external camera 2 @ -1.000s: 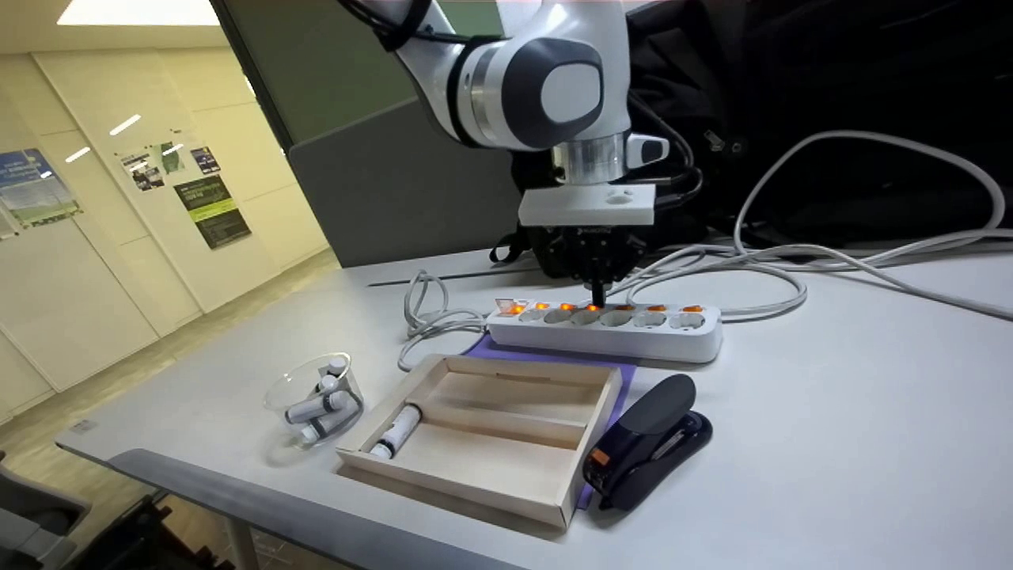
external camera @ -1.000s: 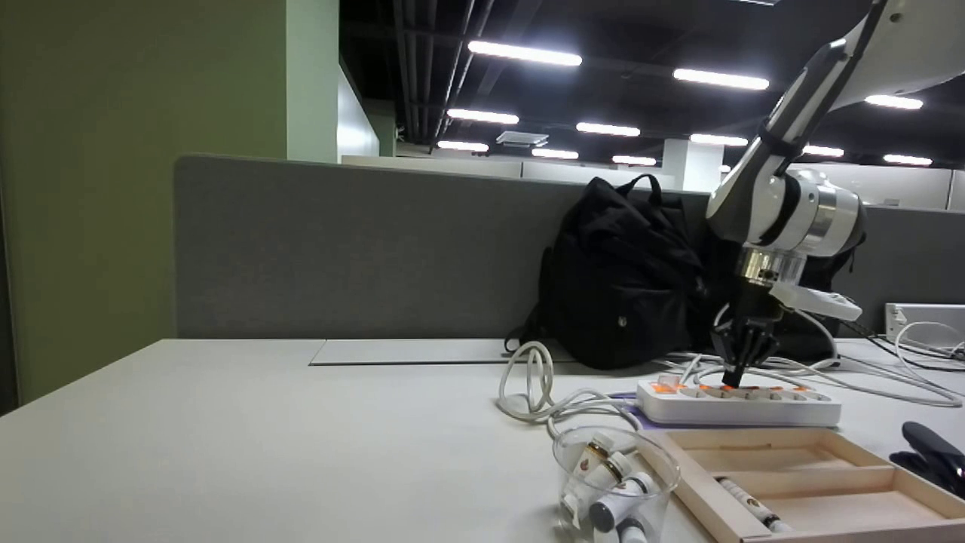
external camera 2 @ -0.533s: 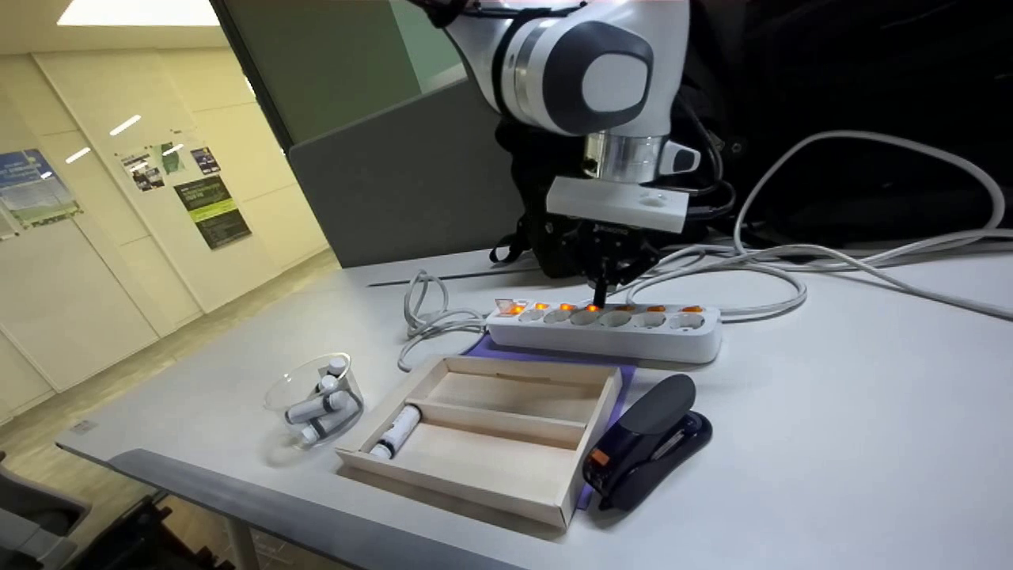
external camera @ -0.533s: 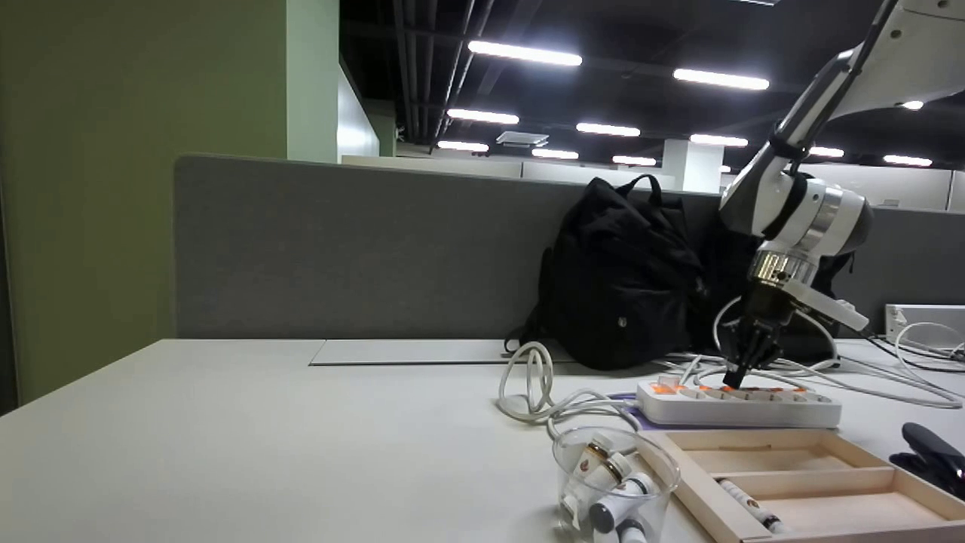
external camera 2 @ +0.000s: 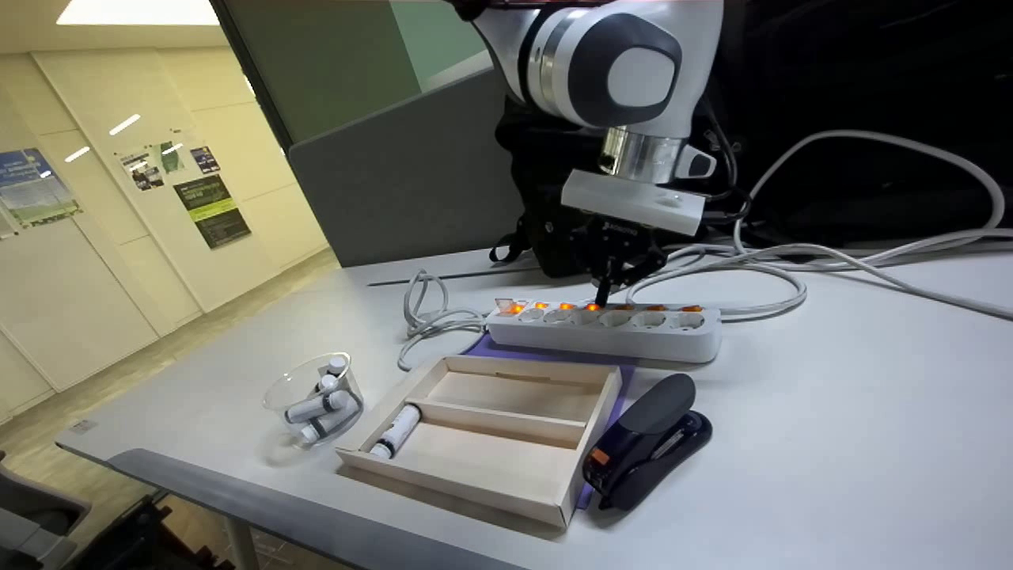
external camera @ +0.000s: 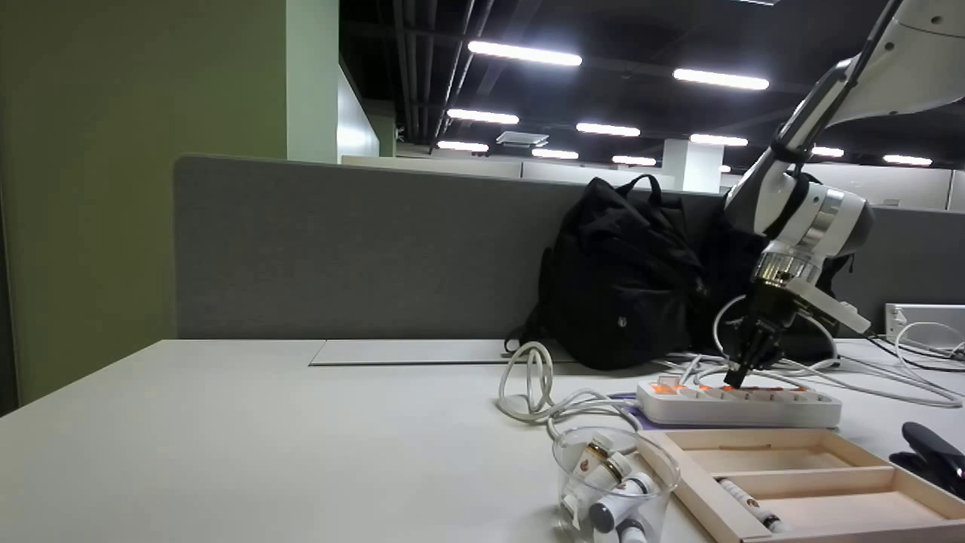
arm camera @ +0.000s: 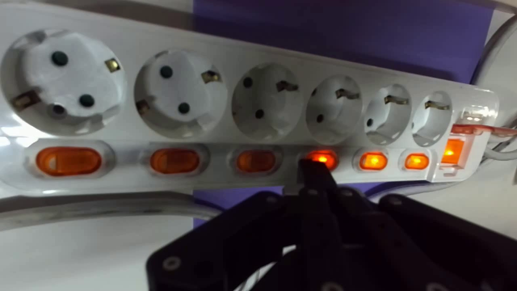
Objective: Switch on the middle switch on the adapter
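The adapter is a long white power strip (external camera 2: 601, 339), also in an exterior view (external camera: 739, 413) and the wrist view (arm camera: 230, 136). It has a row of sockets and a row of orange switches. In the wrist view the fourth switch from the left (arm camera: 328, 158) glows red-orange, partly covered by my fingertips. The two switches to its right and the covered end switch (arm camera: 452, 151) are lit; the three to its left (arm camera: 255, 161) are dark. My gripper (arm camera: 317, 173) is shut, nothing between its fingers, also in both exterior views (external camera: 733, 379) (external camera 2: 602, 301). Whether it presses is hidden.
A wooden compartment tray (external camera 2: 514, 467) lies in front of the strip, with a black stapler (external camera 2: 641, 427) beside it. A clear cup (external camera: 659, 513) holds small bottles. White cables (external camera 2: 863, 136) run behind the strip. A black backpack (external camera: 618, 286) stands at the back.
The wrist has tilted and moved right in both exterior views, while the fingertips have stayed at nearly the same spot on the strip. The lit switches look the same.
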